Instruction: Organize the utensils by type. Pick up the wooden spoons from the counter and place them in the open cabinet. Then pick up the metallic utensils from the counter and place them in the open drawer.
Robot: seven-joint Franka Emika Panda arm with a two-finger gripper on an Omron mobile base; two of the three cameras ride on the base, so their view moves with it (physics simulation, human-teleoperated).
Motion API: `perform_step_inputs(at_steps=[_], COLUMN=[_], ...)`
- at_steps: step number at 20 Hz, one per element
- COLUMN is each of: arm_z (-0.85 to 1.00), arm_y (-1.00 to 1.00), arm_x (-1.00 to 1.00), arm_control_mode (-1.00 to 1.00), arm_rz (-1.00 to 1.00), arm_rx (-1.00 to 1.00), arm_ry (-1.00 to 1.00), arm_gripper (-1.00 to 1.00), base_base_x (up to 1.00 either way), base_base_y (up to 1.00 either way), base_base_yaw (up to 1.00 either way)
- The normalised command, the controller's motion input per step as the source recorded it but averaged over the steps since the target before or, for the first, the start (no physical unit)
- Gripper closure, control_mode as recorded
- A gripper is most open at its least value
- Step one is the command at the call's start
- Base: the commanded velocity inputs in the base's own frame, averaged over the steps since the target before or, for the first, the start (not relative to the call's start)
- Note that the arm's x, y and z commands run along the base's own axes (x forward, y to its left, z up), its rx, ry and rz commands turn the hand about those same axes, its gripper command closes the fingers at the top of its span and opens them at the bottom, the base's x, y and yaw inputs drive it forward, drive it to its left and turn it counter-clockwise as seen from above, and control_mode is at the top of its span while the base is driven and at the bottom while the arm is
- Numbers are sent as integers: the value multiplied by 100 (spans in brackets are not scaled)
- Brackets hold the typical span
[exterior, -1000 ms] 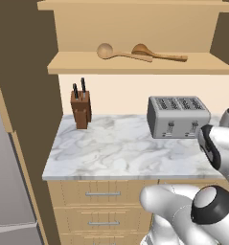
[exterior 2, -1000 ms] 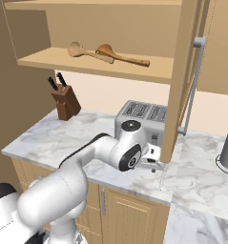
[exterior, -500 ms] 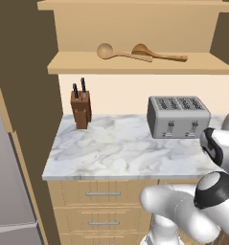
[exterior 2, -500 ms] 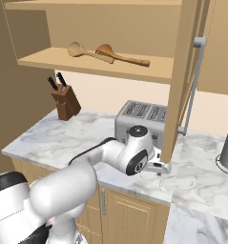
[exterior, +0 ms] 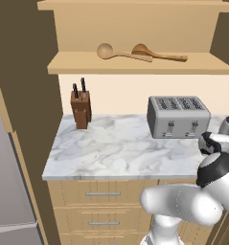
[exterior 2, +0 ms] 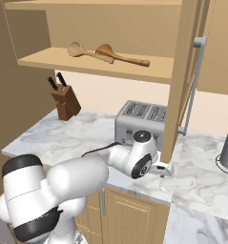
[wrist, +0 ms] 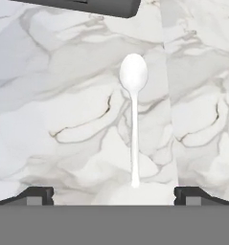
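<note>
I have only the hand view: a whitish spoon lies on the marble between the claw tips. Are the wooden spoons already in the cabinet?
Observer: Yes, both wooden spoons lie on the open cabinet shelf.
Operator: What stands near the claw?
Observer: The claw points down near the front edge of the counter, in front of a silver toaster.
Operator: Anything else on that counter?
Observer: A brown knife block, at the far left end.

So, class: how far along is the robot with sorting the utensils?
Done: both wooden spoons lie on the open cabinet shelf. In hand: nothing yet; the gripper hangs open over a whitish metal spoon lying flat on the counter, fingertips either side of its handle end. Left: grasping it and taking it to the drawer.
</note>
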Motion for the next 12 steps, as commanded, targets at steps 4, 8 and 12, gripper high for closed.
perform_step_inputs(at_steps=[4,8,12], arm_z=[-18,-19,-22], arm_y=[-25,-9,-11], arm_x=[25,19,12], arm_control_mode=[-100,-100,-100], arm_rz=[0,1,3], arm_rx=[0,0,0], arm_ry=[0,0,0], arm_gripper=[-100,-100,-100], base_base_x=[0,0,0], base_base_y=[0,0,0], base_base_yaw=[0,0,0])
